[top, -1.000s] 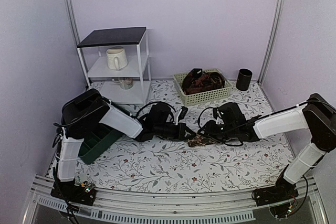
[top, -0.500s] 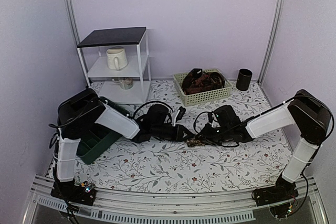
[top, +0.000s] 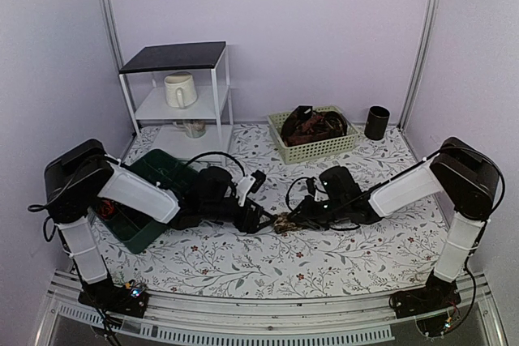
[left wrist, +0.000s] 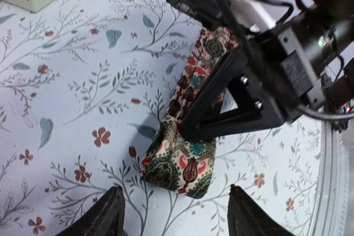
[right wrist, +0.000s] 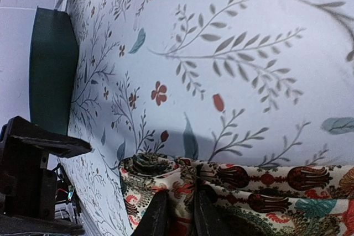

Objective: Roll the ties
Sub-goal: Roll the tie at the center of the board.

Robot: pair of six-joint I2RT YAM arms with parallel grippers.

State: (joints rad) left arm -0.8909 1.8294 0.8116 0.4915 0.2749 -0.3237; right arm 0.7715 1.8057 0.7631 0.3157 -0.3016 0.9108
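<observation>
While right hand (right wrist: pixel 176 214) pinches tie (left wrist: pixel 180 167) | cream, red-teal motifs, folded

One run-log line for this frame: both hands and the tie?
left hand: open, just short of tie | right hand: shut on tie fold | tie: near end resting on floral cloth

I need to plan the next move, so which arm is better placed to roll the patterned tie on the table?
Right. The right fingers are pinched on the tie, so that arm can turn it at once. The left fingers stand open just short of the fabric, holding nothing.
</observation>
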